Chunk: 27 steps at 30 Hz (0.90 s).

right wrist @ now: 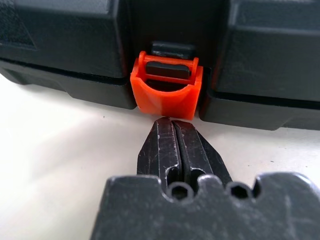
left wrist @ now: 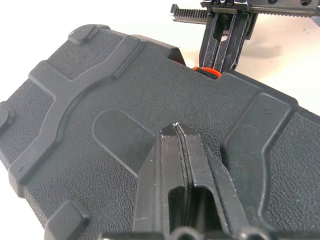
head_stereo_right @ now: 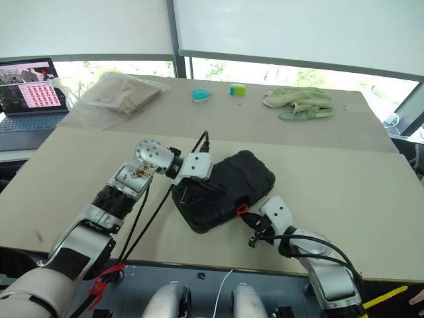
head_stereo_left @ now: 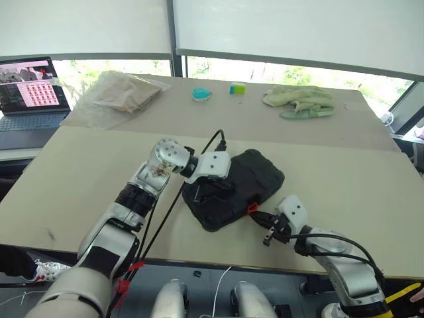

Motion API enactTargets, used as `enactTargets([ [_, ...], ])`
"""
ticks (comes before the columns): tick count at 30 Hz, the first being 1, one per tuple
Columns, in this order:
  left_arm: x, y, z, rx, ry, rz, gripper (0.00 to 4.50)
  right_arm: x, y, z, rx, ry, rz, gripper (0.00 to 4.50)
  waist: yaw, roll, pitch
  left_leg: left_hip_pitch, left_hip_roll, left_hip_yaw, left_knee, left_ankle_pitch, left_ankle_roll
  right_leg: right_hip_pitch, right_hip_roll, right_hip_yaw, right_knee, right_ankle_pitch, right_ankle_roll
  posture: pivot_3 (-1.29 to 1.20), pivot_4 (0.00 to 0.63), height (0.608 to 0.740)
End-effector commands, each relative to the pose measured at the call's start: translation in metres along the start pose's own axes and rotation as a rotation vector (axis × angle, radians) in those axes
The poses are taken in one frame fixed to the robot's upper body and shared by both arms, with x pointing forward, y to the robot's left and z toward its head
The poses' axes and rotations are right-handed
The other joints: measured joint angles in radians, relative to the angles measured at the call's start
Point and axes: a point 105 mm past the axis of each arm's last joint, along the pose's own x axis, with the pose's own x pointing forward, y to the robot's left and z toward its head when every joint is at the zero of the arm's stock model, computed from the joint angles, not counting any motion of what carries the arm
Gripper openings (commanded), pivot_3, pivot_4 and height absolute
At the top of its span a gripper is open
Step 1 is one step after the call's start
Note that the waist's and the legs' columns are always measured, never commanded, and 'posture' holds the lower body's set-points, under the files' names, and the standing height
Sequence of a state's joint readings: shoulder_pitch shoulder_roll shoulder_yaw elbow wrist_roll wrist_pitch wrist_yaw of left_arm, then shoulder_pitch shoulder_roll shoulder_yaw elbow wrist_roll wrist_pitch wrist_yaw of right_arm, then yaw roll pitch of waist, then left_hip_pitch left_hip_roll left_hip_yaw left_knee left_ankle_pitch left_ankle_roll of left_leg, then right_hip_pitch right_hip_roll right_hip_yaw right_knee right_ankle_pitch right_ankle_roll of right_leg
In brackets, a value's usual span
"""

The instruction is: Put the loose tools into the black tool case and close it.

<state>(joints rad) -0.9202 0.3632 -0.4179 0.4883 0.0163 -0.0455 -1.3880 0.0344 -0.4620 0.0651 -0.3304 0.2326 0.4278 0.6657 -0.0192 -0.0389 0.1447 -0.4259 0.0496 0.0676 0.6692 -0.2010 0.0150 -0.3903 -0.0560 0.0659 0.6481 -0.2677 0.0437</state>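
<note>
Black textured plastic tool case [head_stereo_left: 233, 189], a hinged clamshell with raised ribs moulded into its lid, lies closed near the front edge of the pale tan table [head_stereo_left: 79, 172], turned at an angle so that one corner points toward the far right. A small orange latch [right wrist: 166, 91] sits midway along its near edge and hangs down over the seam between lid and base.

On top of the lid rests the left gripper [left wrist: 180, 131], its two black fingers pressed tightly together with nothing between them, their tips touching the textured surface. The right gripper [right wrist: 172, 122] comes in low over the table from the near right, its fingers likewise clenched together and empty. Its tips are just below the orange latch; whether they touch it I cannot tell.

Farther out, a darker strip of table runs along the far side. On it, from left to right, lie a crumpled clear plastic bag holding something brown [head_stereo_left: 122, 93], a small teal object [head_stereo_left: 202, 94], a little block coloured blue and yellow-green [head_stereo_left: 238, 88], and a rumpled pale green cloth [head_stereo_left: 299, 101]. At the far left an open laptop [head_stereo_left: 30, 93] stands with its screen lit.
</note>
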Motion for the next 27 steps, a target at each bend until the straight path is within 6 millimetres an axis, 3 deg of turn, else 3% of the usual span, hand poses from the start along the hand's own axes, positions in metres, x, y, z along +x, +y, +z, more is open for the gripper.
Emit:
enactTargets([
  [1,0.015,-0.016,-0.020,-0.042,0.080,-0.088,0.04,-0.007,0.006,0.056,-0.085,-0.213,0.023,0.00,0.000,0.000,0.000,0.000,0.000,0.000,0.000,0.000,0.000,0.000,0.000,0.000,0.000,0.000,0.000,0.00,0.150,0.740],
  [6,0.016,-0.016,-0.021,-0.042,0.081,-0.090,0.04,-0.009,0.010,0.057,-0.091,-0.206,0.037,0.00,-0.002,0.000,0.000,0.001,0.000,0.000,0.000,0.000,0.000,0.000,0.000,0.000,0.000,0.000,0.000,0.00,0.150,0.740],
  [14,0.014,-0.015,-0.023,-0.044,0.087,-0.084,0.04,-0.026,0.008,0.042,-0.121,-0.084,0.035,0.00,0.006,0.000,0.000,0.001,0.000,0.000,-0.001,0.000,0.000,0.001,0.000,0.000,0.000,0.000,0.000,0.00,0.150,0.740],
  [16,0.014,-0.016,-0.023,-0.043,0.085,-0.082,0.04,-0.029,0.007,0.030,-0.110,-0.026,0.040,0.00,0.007,0.000,0.000,0.000,-0.001,0.000,-0.001,0.000,0.000,0.001,-0.001,0.000,-0.001,0.000,0.000,0.00,0.150,0.740],
  [20,0.016,-0.018,-0.023,-0.043,0.080,-0.080,0.04,-0.024,0.009,0.005,-0.111,0.079,0.070,0.00,0.007,0.000,0.000,0.001,-0.001,0.001,-0.001,0.000,0.000,0.001,-0.001,0.000,-0.001,0.000,0.000,0.00,0.150,0.740],
  [27,0.016,-0.018,-0.023,-0.036,0.084,-0.082,0.04,-0.013,0.009,0.001,-0.096,0.069,0.052,0.00,0.007,0.000,0.000,0.000,-0.001,0.000,-0.001,0.000,0.000,0.001,-0.001,0.000,-0.001,0.000,0.000,0.00,0.150,0.740],
])
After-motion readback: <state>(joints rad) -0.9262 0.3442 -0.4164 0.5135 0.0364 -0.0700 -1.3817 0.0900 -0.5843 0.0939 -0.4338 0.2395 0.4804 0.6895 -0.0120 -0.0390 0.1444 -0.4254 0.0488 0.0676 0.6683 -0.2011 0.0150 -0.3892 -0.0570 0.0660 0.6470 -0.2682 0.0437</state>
